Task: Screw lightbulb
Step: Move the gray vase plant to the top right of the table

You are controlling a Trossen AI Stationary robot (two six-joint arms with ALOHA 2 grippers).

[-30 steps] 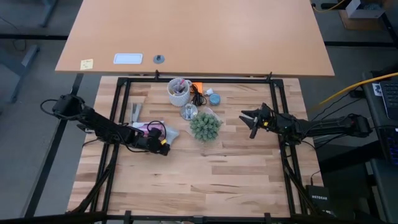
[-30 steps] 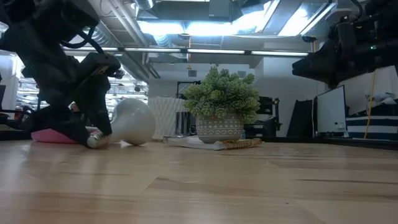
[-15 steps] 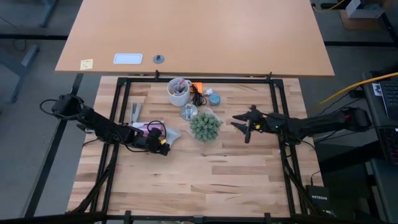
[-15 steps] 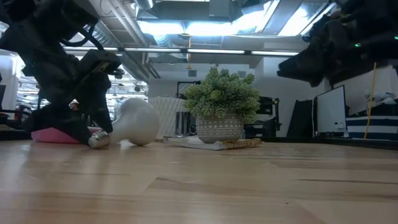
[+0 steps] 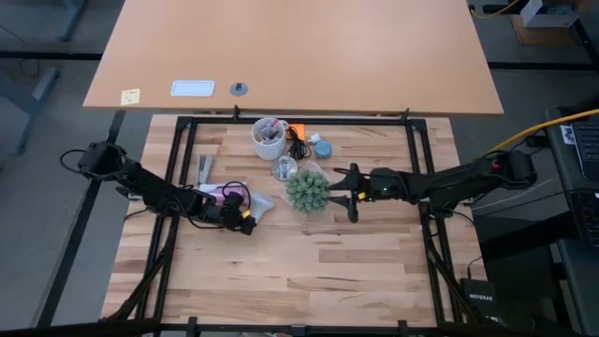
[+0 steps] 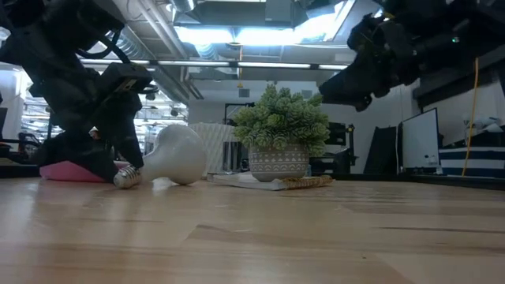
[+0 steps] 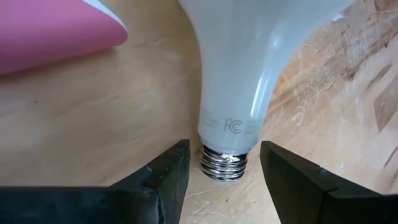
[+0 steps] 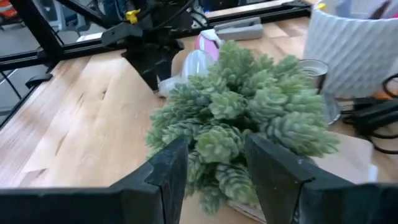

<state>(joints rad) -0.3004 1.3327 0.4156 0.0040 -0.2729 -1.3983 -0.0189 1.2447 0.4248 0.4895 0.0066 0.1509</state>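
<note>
The white frosted lightbulb with a silver screw base lies on the table, left of centre. The left gripper, jaws wide, straddles its base, ungripped. The right gripper, jaws open, hovers beside the green potted plant. Screwing looks unstarted.

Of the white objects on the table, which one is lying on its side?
The lightbulb, lying by the left gripper with its screw base between the open fingers; the white cup stands upright.
</note>
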